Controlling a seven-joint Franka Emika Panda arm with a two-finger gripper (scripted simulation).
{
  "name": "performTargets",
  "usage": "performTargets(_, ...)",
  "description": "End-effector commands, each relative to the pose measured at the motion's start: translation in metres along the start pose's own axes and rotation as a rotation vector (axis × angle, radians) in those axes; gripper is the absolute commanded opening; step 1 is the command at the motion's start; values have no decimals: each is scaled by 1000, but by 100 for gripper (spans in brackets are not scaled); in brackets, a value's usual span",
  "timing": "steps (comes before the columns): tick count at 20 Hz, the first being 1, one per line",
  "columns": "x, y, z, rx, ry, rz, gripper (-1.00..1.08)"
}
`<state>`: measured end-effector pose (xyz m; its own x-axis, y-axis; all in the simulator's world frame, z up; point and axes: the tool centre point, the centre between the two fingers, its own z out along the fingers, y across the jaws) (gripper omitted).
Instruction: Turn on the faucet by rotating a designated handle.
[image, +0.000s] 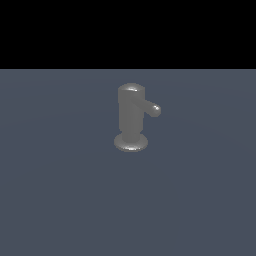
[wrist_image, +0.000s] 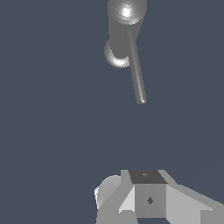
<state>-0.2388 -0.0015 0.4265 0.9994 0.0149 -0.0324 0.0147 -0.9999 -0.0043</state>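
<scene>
My pale grey blocky gripper shows only partly at the wrist frame's lower edge; fingertips in view, but opening cannot be judged, nothing held. Thin grey metallic rod handle lies well apart ahead, long axis pointing roughly toward me, projecting from the dull-grey domed cylindrical faucet, centre of exterior frame

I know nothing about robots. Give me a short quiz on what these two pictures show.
1. True or false: the hand is touching the handle.
2. In the exterior view, the handle sticks out toward that view's: A left, B right.
3. Fill in: the faucet stands ____ on its round base.

Key: 1 false, the hand is apart from the handle; 2 B; 3 upright.
</scene>
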Motion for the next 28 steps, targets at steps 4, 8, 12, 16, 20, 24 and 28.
performTargets(4, 13, 0, 42, -1, 6, -31, -100)
performTargets(8, 24, 0, 73, -3, 11, -54, -100)
performTargets(12, 35, 0, 103, -4, 16, -76, -100)
performTargets(16, 46, 0, 132, -5, 21, -97, -100)
performTargets(20, 56, -1, 157, -5, 25, -116, -100)
performTargets(24, 65, -1, 177, -6, 28, -131, -100)
performTargets(28, 72, -1, 192, -7, 30, -142, -100)
